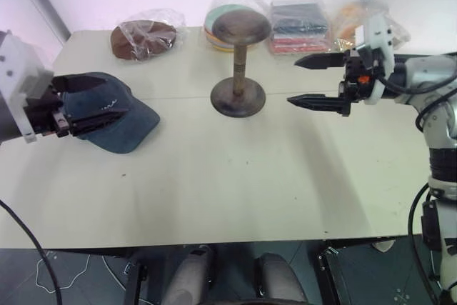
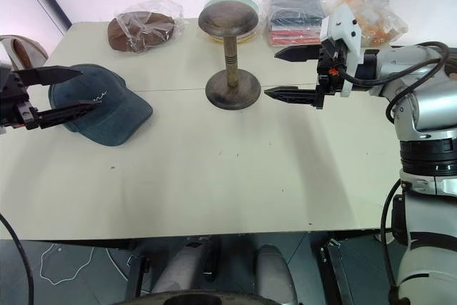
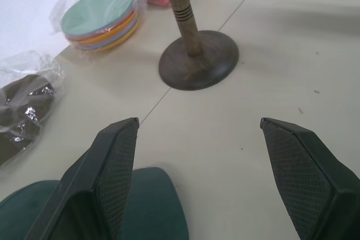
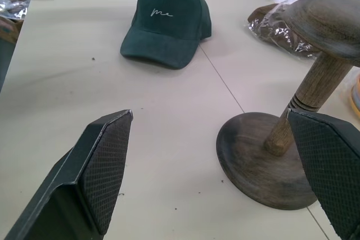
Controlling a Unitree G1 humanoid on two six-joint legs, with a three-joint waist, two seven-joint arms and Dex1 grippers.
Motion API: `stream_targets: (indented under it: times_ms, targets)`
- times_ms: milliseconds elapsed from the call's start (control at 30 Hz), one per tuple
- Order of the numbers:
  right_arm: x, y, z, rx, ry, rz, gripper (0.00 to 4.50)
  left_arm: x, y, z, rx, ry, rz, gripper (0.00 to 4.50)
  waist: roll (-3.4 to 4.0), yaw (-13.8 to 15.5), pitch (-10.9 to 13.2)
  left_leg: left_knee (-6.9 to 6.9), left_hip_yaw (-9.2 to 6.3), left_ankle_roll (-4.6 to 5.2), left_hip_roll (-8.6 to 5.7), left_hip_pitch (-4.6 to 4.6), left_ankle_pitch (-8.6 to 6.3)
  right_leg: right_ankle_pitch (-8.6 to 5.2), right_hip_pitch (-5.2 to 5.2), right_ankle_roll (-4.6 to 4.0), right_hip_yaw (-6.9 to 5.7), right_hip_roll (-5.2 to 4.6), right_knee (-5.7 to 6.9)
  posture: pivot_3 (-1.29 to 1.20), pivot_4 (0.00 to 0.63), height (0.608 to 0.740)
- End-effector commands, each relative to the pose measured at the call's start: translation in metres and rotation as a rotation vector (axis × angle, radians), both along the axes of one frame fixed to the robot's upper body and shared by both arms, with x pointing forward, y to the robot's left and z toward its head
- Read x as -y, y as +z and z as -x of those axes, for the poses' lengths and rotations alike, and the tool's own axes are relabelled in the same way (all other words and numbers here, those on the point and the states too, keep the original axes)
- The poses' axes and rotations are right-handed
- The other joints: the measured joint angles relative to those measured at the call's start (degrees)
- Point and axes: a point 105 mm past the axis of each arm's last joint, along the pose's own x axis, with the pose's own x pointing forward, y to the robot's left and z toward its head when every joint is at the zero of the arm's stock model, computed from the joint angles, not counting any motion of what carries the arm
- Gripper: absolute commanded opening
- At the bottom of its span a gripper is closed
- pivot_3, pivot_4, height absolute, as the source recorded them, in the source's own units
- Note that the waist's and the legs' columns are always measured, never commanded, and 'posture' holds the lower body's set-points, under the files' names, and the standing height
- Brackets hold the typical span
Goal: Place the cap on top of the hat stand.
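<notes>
The dark blue cap (image 2: 107, 108) with white script lies flat on the table (image 2: 214, 176) at the left, brim toward the front right. My left gripper (image 2: 87, 88) hovers open over the cap's left side, its fingers (image 3: 115, 161) spread wide with nothing clamped between them. The brown wooden hat stand (image 1: 239, 55) rises upright at the table's middle back, its domed top bare. Just to the right of the stand my right gripper (image 1: 293, 81) points leftward at it, open and apart from it, and the stand's base (image 4: 264, 164) shows between its fingers.
Along the table's far edge lie a bagged brown hat (image 1: 143, 37), a bagged stack of coloured discs (image 3: 101, 18) behind the stand, a bag of folded dark and red items (image 1: 298, 23) and an orange bagged item (image 1: 353, 16). Bare tabletop stretches between cap and stand.
</notes>
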Motion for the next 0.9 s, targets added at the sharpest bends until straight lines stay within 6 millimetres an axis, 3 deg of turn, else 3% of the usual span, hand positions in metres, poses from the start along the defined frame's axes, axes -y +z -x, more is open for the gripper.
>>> stream_targets:
  times_ms: [33, 900]
  targets:
    - [-0.003, 0.016, 0.003, 0.065, 0.017, -0.003, 4.5, -0.001, 0.012, 0.004, 0.047, 0.011, -0.004, 3.64, 0.0, 0.0, 0.0, 0.0, 0.0, 0.0, 0.0, 0.0, 0.0, 0.0, 0.0, 0.0, 0.0, 0.0, 0.0, 0.0, 0.15, 0.74]
    - [-0.001, 0.017, -0.002, 0.085, 0.005, -0.005, 4.5, 0.011, 0.013, 0.006, 0.075, -0.004, -0.017, 3.64, 0.0, 0.0, 0.0, -0.03, 0.0, 0.0, 0.0, 0.0, 0.0, 0.0, -0.02, 0.0, 0.01, 0.0, -0.01, 0.0, 0.15, 0.74]
